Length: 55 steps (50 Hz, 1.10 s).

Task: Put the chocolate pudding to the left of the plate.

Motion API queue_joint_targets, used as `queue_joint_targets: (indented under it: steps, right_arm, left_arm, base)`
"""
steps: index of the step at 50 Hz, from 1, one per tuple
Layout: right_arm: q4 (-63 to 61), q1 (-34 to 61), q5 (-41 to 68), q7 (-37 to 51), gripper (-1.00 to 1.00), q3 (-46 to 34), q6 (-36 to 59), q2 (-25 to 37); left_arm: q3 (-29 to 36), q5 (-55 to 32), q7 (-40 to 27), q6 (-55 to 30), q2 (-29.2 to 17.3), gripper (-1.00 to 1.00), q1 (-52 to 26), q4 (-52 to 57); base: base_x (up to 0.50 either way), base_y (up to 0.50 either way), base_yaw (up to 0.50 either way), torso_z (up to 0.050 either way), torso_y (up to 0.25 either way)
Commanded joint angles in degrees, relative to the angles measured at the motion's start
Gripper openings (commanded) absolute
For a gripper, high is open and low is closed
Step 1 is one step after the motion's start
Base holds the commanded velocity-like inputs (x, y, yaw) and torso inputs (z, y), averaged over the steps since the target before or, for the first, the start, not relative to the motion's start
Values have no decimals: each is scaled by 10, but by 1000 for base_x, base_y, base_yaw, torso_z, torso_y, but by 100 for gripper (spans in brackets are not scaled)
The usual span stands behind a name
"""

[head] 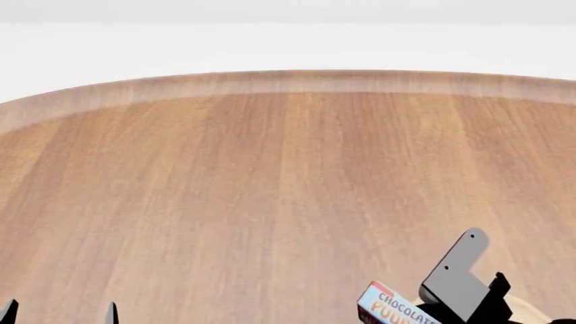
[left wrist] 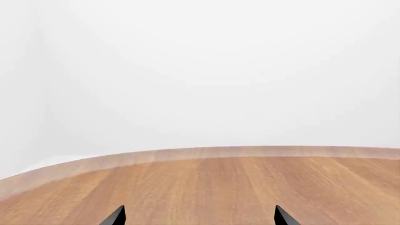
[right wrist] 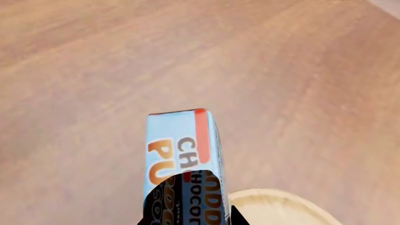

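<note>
The chocolate pudding box (right wrist: 181, 154), light blue top with a red corner and dark brown side, sits between the fingers of my right gripper (right wrist: 187, 216), which is shut on it. In the head view the box (head: 389, 307) shows at the bottom right, under the grey bracket of my right gripper (head: 450, 317). The plate (right wrist: 278, 208), a light-tan wooden disc, lies just beside the box, and a sliver of its rim (head: 531, 312) shows in the head view. My left gripper (left wrist: 200, 216) is open and empty over bare table; its tips (head: 59, 314) show at the bottom left.
The round wooden table (head: 270, 189) shows in all views, its far edge (head: 288, 82) curving across the head view with white background beyond it. The same edge (left wrist: 206, 153) shows in the left wrist view.
</note>
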Motion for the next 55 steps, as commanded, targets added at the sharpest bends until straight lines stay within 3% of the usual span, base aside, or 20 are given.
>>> queue_joint_targets:
  steps: [1, 38, 55]
  right_arm:
    - [46, 19, -15, -11, -100, -16, -34, -26]
    - [134, 9, -18, -25, -100, -47, -123, -87]
    - [114, -17, -17, -23, -100, -56, -130, -88]
  left_arm:
    - [1, -1, -2, 1, -2, 100, 0, 0]
    - [3, -6, -7, 2, -8, 100, -1, 4]
    - [6, -7, -9, 4, -9, 100, -2, 1]
  base:
    - [0, 0, 0, 0, 0]
    - [0, 0, 0, 0, 0]
    - [0, 0, 0, 0, 0]
